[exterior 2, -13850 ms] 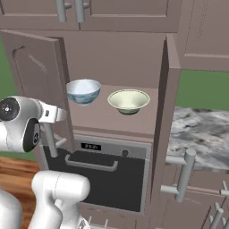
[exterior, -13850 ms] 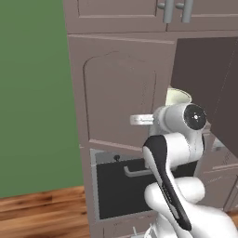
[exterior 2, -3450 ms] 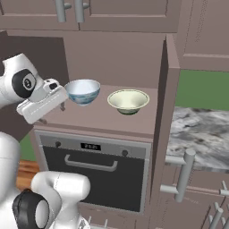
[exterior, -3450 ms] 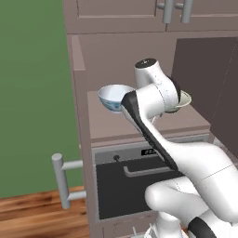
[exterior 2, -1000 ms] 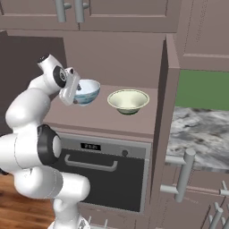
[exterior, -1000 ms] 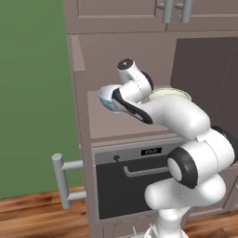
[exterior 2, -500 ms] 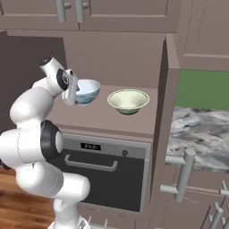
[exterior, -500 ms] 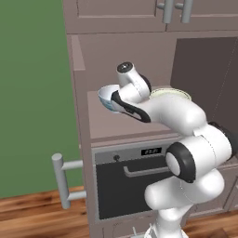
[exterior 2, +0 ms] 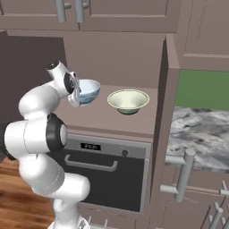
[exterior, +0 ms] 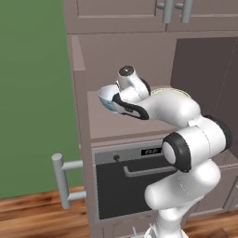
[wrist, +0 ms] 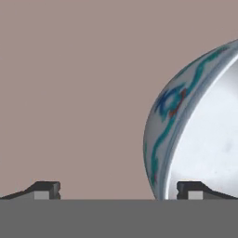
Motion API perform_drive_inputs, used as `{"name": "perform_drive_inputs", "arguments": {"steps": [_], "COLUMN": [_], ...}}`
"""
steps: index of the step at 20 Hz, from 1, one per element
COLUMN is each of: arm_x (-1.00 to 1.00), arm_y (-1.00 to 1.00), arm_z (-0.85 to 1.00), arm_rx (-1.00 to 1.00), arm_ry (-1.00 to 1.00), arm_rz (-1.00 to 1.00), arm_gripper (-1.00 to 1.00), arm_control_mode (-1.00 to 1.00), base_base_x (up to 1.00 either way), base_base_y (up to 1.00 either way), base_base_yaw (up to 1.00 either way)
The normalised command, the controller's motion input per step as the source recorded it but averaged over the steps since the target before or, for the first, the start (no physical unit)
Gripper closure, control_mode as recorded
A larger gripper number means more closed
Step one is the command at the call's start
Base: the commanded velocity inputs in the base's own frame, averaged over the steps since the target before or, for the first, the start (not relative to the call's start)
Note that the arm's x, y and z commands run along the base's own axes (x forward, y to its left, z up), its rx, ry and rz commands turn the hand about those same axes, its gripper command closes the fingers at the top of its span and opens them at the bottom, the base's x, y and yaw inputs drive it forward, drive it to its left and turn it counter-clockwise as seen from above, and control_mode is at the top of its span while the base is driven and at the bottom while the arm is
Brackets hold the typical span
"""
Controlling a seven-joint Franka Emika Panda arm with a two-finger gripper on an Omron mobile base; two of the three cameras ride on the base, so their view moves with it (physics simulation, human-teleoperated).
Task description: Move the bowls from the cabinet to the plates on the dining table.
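Two bowls stand on the open cabinet's (exterior 2: 162,94) shelf. The white bowl with blue markings (exterior 2: 89,91) (exterior: 106,96) is on the left, the pale cream-green bowl (exterior 2: 128,100) (exterior: 162,91) to its right. My gripper (exterior 2: 76,95) (exterior: 116,101) is open at the white bowl's left rim. In the hand view the gripper (wrist: 118,190) straddles that bowl's (wrist: 200,130) wall, one fingertip (wrist: 189,189) inside it and the other outside. A marble countertop (exterior 2: 197,134) shows at the right. The plates are out of view.
A dark oven front (exterior 2: 105,172) with a curved handle sits under the shelf. The open cabinet door (exterior 2: 160,134) juts out to the right of the cream-green bowl. Grey bar handles (exterior 2: 184,176) stick out low on the right, and another (exterior: 60,179) low on the left.
My hand has edged a little closer onto the white bowl's rim. The jaws stay wide apart and both bowls rest where they were.
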Motion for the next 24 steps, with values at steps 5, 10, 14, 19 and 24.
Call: {"name": "perform_drive_inputs", "arguments": {"steps": [5, 10, 14, 19, 24], "arm_x": [0.31, 0.32, 0.33, 0.34, 0.35], "arm_y": [0.0, 0.0, 0.0, 0.0, 0.0], "arm_z": [-0.33, -0.25, -0.3, -0.39, -0.46], "arm_rx": [0.0, 0.0, 0.0, 0.0, 0.0], "arm_ry": [0.0, 0.0, 0.0, 0.0, 0.0], "arm_rz": [0.09, 0.08, 0.09, 0.09, 0.09], "arm_gripper": [-1.0, -1.0, -1.0, -1.0, -1.0], "arm_control_mode": [-1.0, -1.0, -1.0, -1.0, -1.0], "base_base_x": [0.0, 0.0, 0.0, 0.0, 0.0], "base_base_y": [0.0, 0.0, 0.0, 0.0, 0.0], "base_base_yaw": [0.0, 0.0, 0.0, 0.0, 0.0]}}
